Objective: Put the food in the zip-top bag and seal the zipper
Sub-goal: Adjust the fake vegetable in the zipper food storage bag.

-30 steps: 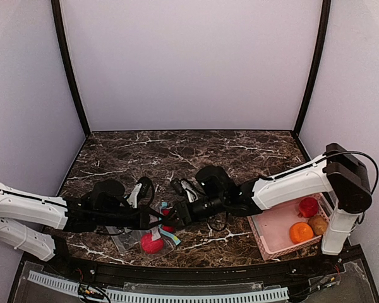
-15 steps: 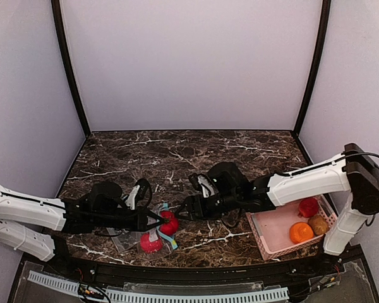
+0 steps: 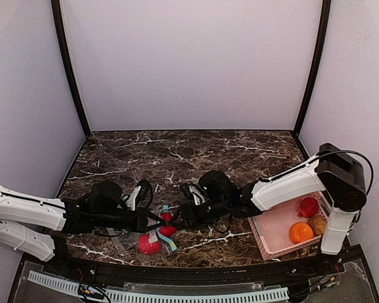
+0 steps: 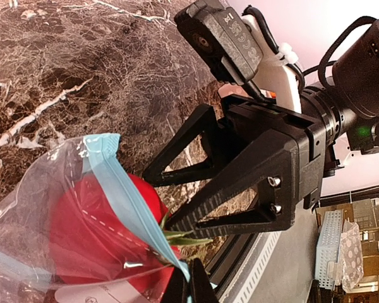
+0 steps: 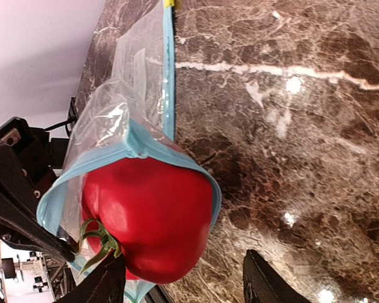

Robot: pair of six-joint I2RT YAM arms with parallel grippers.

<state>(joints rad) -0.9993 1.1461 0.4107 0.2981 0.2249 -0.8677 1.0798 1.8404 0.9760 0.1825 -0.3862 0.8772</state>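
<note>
Right wrist: right claw (image 5: 183, 257) parted, perhaps grazing the red fruit (image 5: 153, 214); left claw (image 4: 189, 283) clamps bag (image 4: 41, 189).

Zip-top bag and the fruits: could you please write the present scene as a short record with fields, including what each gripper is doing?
bag: zip-top bag lies on the marble table, mouth open, zipper not sealed
left gripper: shut on the bag's blue rim
right gripper: open, in front of the mouth, holding nothing
at the mouth: red fruit with green stem, partly inside, the rim around it
deeper in the bag: second red fruit
pink basket: third red fruit, orange fruit, brown item
</note>
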